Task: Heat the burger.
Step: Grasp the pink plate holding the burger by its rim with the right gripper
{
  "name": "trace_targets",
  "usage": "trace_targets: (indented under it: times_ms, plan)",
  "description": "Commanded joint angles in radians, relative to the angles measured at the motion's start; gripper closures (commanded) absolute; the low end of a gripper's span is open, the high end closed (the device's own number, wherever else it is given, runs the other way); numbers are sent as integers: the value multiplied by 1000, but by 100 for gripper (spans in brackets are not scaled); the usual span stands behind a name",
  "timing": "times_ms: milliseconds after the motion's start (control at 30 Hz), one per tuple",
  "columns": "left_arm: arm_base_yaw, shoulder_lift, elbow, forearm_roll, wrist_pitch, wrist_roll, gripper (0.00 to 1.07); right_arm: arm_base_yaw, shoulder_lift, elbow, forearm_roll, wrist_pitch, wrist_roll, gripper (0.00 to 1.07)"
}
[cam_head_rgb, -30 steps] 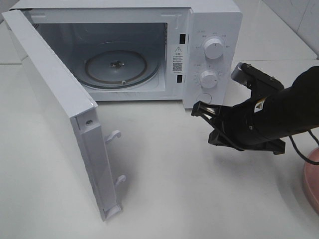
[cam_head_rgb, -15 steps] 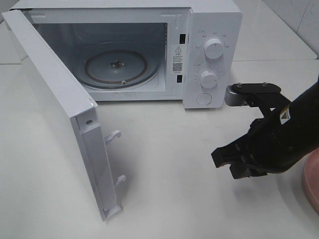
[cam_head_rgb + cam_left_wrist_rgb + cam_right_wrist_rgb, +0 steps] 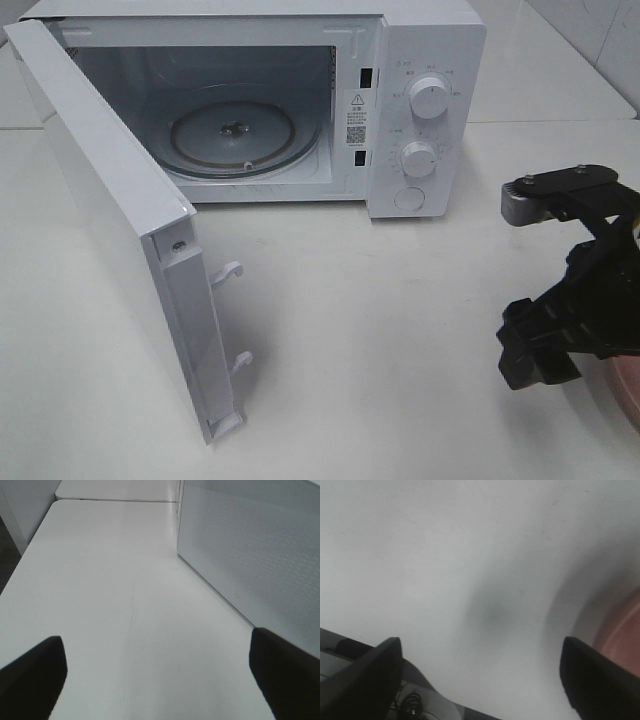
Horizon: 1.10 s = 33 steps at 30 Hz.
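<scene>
The burger is out of view in every frame. My right gripper (image 3: 540,350) hovers low over the white table at the right edge of the exterior view, right beside the rim of a pink plate (image 3: 628,392). In the right wrist view its fingers (image 3: 360,675) stand wide apart with only bare table between them, and the pink plate (image 3: 622,630) shows blurred at one side. The left gripper (image 3: 157,680) is open over empty table next to the microwave door's mesh panel (image 3: 250,545); it does not show in the exterior view.
A white microwave (image 3: 425,60) stands at the back with its door (image 3: 110,200) swung wide open toward the front left. Its glass turntable (image 3: 235,135) is bare. Two knobs and a round button sit on its right panel.
The right gripper has drawn back from the microwave's front panel, moving right and toward the front to the pink plate, and its jaws have gone from shut to open.
</scene>
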Motion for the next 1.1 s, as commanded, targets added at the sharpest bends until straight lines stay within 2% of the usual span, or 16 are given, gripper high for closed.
trace_targets:
  times_ms: [33,200,267,367,633,1100]
  plan:
    - [-4,-6,3,-6,-9,1,16,-77,-8,0,-76,58,-11,14]
    - [-4,-6,3,-6,-9,1,16,-149,-8,0,-111,67,-10,16]
    - [-4,-6,3,-6,-9,1,16,-219,-8,0,-123,70,-7,17]
    - [-4,-6,3,-6,-9,1,16,-259,-8,0,-125,65,2,18]
    - [-4,-6,3,-6,-9,1,16,-315,29,5,-148,-5,43,19]
    - [-4,-6,3,-6,-9,1,16,-315,232,4,-188,-107,119,21]
